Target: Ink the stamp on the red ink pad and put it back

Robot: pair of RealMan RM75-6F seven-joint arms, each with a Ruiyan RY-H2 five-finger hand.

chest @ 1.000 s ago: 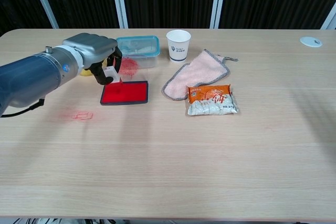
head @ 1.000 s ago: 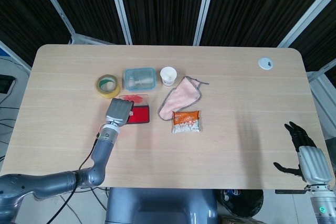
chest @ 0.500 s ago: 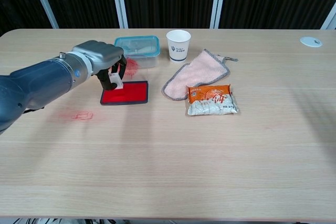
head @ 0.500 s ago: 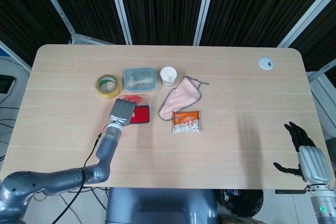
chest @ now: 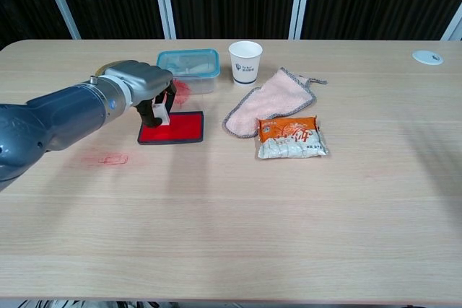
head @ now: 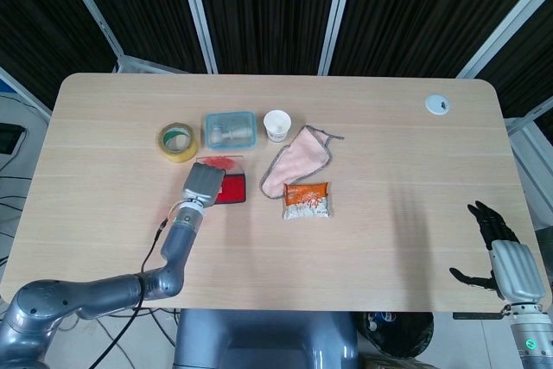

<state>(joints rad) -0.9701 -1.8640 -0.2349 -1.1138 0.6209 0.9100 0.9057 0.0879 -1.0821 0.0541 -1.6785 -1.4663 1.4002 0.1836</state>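
Note:
My left hand (chest: pixel 141 84) grips a small white stamp (chest: pixel 160 114) and holds it down on the left part of the red ink pad (chest: pixel 180 128), a red rectangle in a dark frame. In the head view the left hand (head: pixel 201 185) covers the pad's left half, and only the right part of the pad (head: pixel 233 189) shows. My right hand (head: pixel 505 257) hangs open over the table's right front corner, holding nothing.
A red stamp print (chest: pixel 111 158) marks the table left of the pad. Behind the pad stand a lidded clear box (chest: pixel 190 65), a tape roll (head: pixel 177 141) and a paper cup (chest: pixel 245 61). A pink cloth (chest: pixel 271 100) and a snack packet (chest: pixel 291 138) lie to the right.
My left hand has carried the stamp rightward and down onto the ink pad. The right hand has stayed still.

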